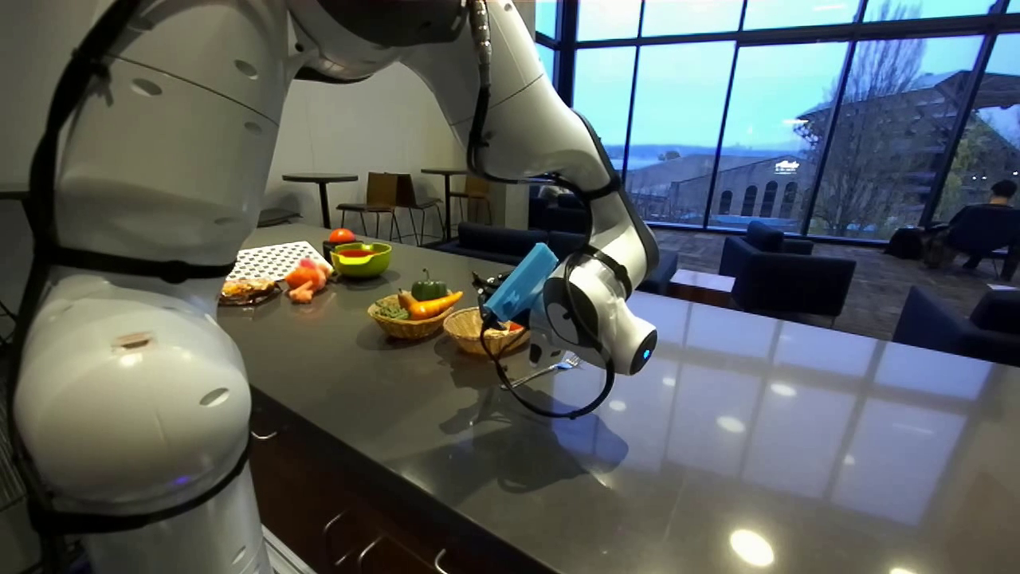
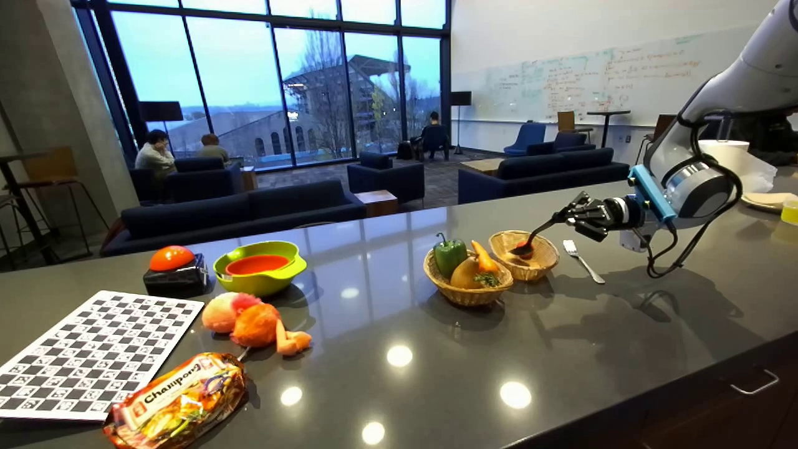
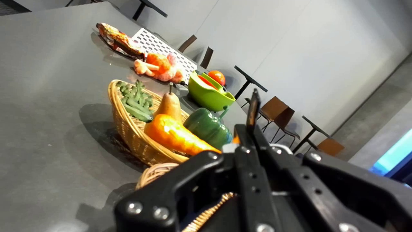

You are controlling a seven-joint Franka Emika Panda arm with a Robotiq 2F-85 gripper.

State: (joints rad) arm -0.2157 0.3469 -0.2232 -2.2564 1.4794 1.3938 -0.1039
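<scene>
Because your gripper [image 2: 568, 214] clamps the spoon [image 2: 537, 231] by its handle between the jaws, the head hangs free in or over the small basket [image 2: 531, 273] at seven-thirty in an exterior view; the fork [image 2: 585, 262] lies at five-thirty, the vegetable basket [image 2: 464, 295] at eight.

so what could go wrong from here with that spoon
The black spoon is pinched by its thin handle in the gripper, so it might twist or slip. Its head appears to be inside a wicker basket; a sideways pull could catch the rim and tip it. The produce basket sits close beside that one and might get knocked too.
</scene>
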